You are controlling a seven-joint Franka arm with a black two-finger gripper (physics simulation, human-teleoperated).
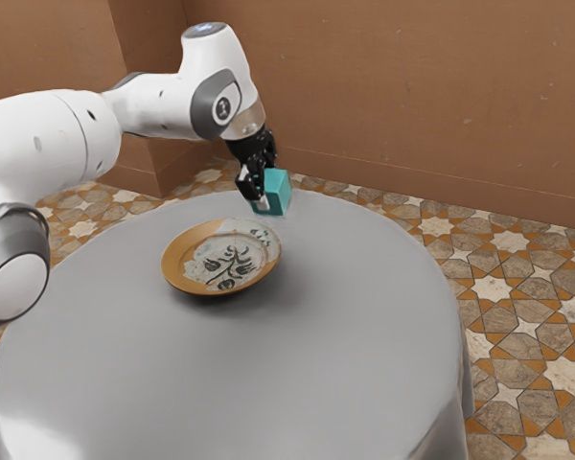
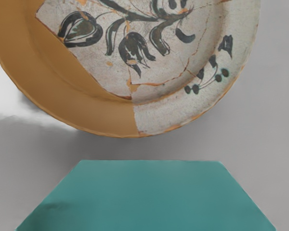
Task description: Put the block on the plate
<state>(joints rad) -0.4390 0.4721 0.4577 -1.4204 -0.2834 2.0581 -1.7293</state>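
Plate, ochre and painted white, rests on the grey table toward the edge nearest the brown wall, waiting bare for its delivery. To the exterior view's right of its center, the black gripper holds the teal block aloft, apparently just off the rim on the wall side; pickup and lift look complete, leaving a short carry inward, the lowering and the release.

There is one teal block; there is one flower-painted plate; there is one round surface; one Franka arm; one claw; one tiled floor.
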